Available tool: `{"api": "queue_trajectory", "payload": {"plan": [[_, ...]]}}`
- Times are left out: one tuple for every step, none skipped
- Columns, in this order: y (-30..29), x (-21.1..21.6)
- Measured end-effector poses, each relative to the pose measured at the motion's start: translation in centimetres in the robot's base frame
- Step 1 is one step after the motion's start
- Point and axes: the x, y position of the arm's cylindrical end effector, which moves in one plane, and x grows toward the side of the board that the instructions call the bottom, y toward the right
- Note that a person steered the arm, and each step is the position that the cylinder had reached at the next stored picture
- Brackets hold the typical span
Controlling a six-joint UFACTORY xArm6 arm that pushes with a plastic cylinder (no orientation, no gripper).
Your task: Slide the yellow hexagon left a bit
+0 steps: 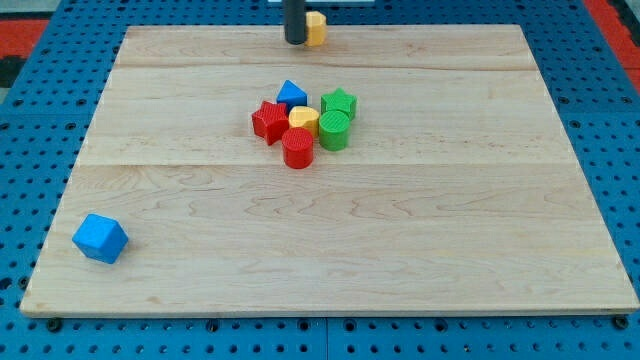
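My tip (295, 42) rests at the board's top edge, in the middle. A yellow block (317, 28) sits right against the rod's right side, partly hidden by it; its visible side looks faceted, like a hexagon. A second yellow block (303, 120) sits in the middle of a tight cluster at the board's centre, well below my tip. I cannot make out its shape for sure.
Around the central yellow block are a blue triangle (291, 95), a red star (268, 121), a red cylinder (298, 148), a green star (340, 103) and a green cylinder (335, 130). A blue cube (100, 238) lies near the bottom left corner of the wooden board (400, 250).
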Motion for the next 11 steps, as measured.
{"api": "queue_trajectory", "payload": {"plan": [[0.2,2.5],[7.6,2.0],[8.3,-2.6],[7.9,-2.8],[4.1,-2.2],[-1.6,5.5],[-5.1,11.0],[-5.3,10.5],[-5.3,10.5],[-5.4,10.5],[-8.9,9.7]]}}
